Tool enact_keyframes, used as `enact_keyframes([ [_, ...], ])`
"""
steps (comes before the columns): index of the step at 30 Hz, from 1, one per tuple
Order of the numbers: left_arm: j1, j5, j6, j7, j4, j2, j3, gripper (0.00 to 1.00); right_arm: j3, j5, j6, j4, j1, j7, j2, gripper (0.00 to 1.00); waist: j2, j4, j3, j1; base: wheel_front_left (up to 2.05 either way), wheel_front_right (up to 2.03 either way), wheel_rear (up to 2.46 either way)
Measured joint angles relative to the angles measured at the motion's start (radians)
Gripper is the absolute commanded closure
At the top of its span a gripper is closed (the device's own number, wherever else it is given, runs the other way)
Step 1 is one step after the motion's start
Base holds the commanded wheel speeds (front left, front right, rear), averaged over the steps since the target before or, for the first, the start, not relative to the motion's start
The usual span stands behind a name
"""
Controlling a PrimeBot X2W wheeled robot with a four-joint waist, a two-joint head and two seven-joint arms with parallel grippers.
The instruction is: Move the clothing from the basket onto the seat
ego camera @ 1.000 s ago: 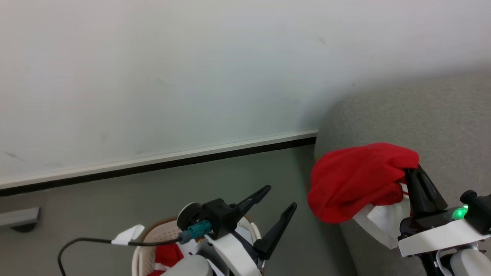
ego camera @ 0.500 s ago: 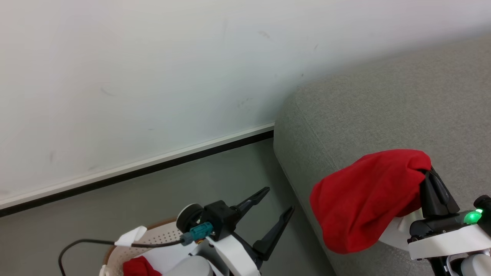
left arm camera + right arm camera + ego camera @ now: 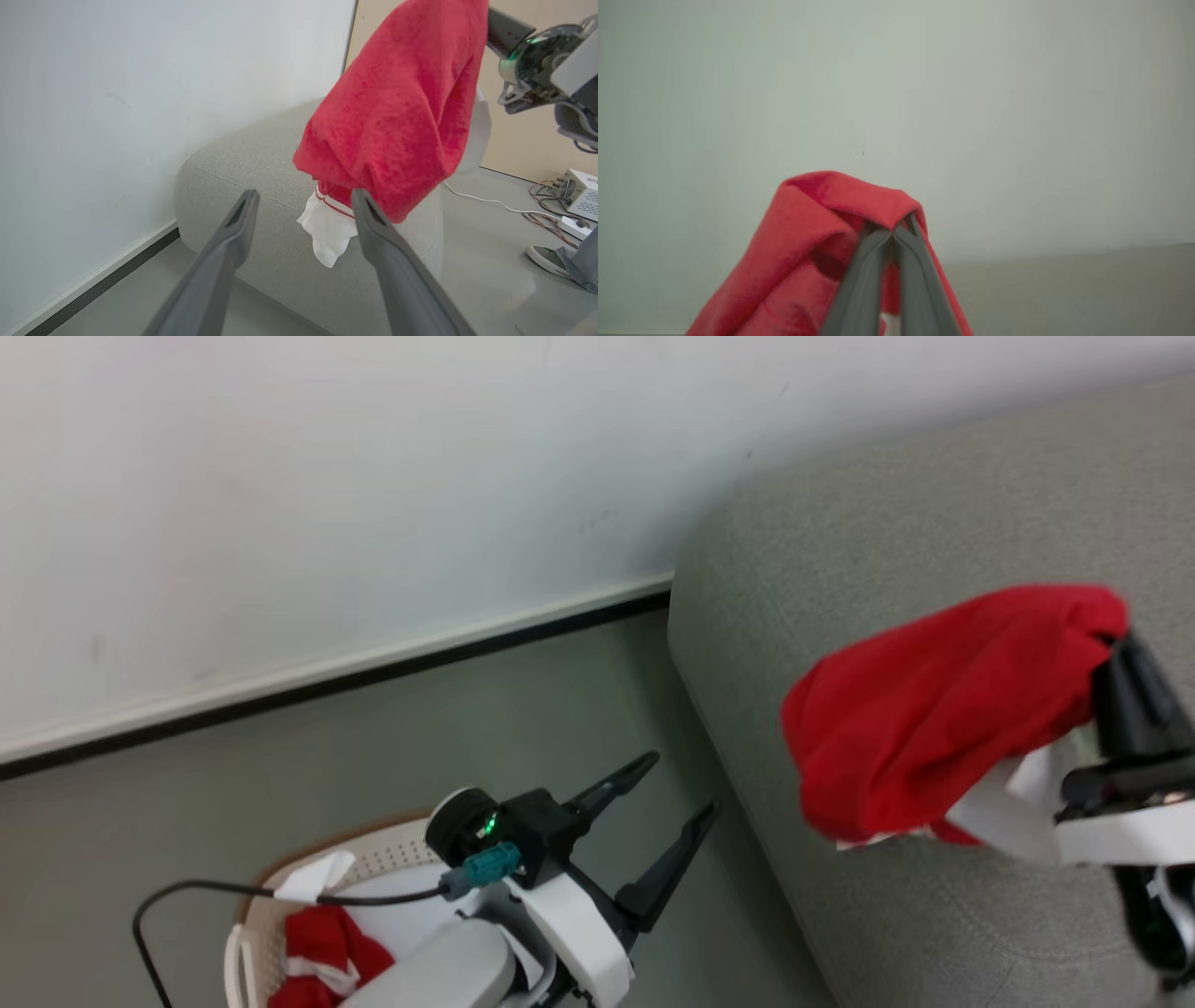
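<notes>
A red piece of clothing (image 3: 943,709) with white parts hangs bunched from my right gripper (image 3: 1113,644), which is shut on its top fold above the grey seat (image 3: 887,513). In the right wrist view the closed fingers (image 3: 893,229) pinch the red clothing (image 3: 803,247). My left gripper (image 3: 683,784) is open and holds nothing, hovering over the floor just right of the basket (image 3: 373,847). Another red garment (image 3: 322,947) with a white stripe lies in the basket. The left wrist view looks past my open left gripper (image 3: 303,196) at the hanging clothing (image 3: 397,116) and the seat (image 3: 243,158).
A white wall (image 3: 327,476) with a dark baseboard (image 3: 373,672) runs behind the grey floor (image 3: 233,821). In the left wrist view, cables (image 3: 495,200), a small box (image 3: 581,191) and a person's shoe (image 3: 544,254) lie on the floor beyond the seat.
The head camera has shifted, bringing more of the seat and basket into view. My right gripper has lifted the red clothing higher over the seat. The left gripper stays open as before.
</notes>
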Motion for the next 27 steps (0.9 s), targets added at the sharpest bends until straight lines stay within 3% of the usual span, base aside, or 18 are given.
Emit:
enact_keyframes([
  [11, -0.109, 0.044, -0.001, 0.044, -0.062, 0.045, 0.0, 0.0, -0.14, 0.005, 0.0, 0.023, -0.177, 0.0, -0.075, 1.0, 0.0, 0.052, 0.182, 0.0001, 0.0, 0.0, 0.0],
  [14, -0.144, 0.073, 0.0, 0.057, -0.079, 0.051, -0.003, 0.0, -0.181, 0.069, 0.0, 0.059, -0.242, 0.0, -0.094, 1.0, 0.0, 0.065, 0.243, 0.0002, 0.0, 0.0, 0.0],
  [27, -0.27, 0.118, -0.01, 0.087, -0.133, 0.047, -0.013, 0.0, -0.271, 0.106, 0.0, 0.293, -0.544, 0.0, -0.294, 1.0, 0.0, 0.115, 0.469, 0.0002, 0.0, 0.0, 0.0],
])
